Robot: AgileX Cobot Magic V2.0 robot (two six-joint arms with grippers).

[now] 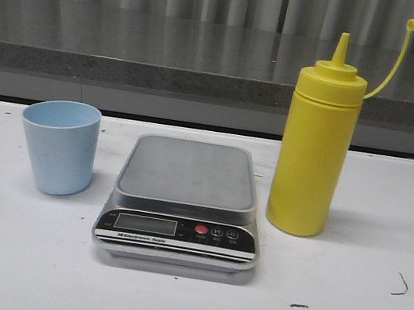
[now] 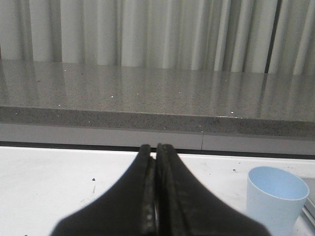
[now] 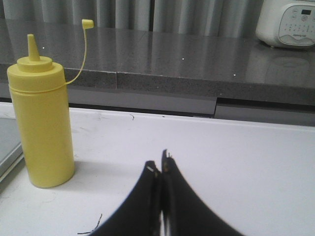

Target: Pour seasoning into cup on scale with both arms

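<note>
Nothing's moving yet, cup isn't even on the scale

Both pincers are sitting closed and holding nothing: left gripper (image 2: pixel 156 196) has the cup (image 2: pixel 275 196) just off to its right, right gripper (image 3: pixel 161 196) has the seasoning (image 3: pixel 42 123) well off to its left. I'd be opening the left one wide first and grabbing the cup mid-wall, then setting it on the scale (image 1: pixel 188 172), whose platform is sitting bare between cup and bottle. The dangling cap strap (image 3: pixel 83 49) might snag.

Scale (image 1: pixel 184 199) display digits, button labels too small to read. Left wrist view: cup (image 2: pixel 275 199) base cut off by edge. Right wrist view: white appliance (image 3: pixel 288 22) cropped at corner.
</note>
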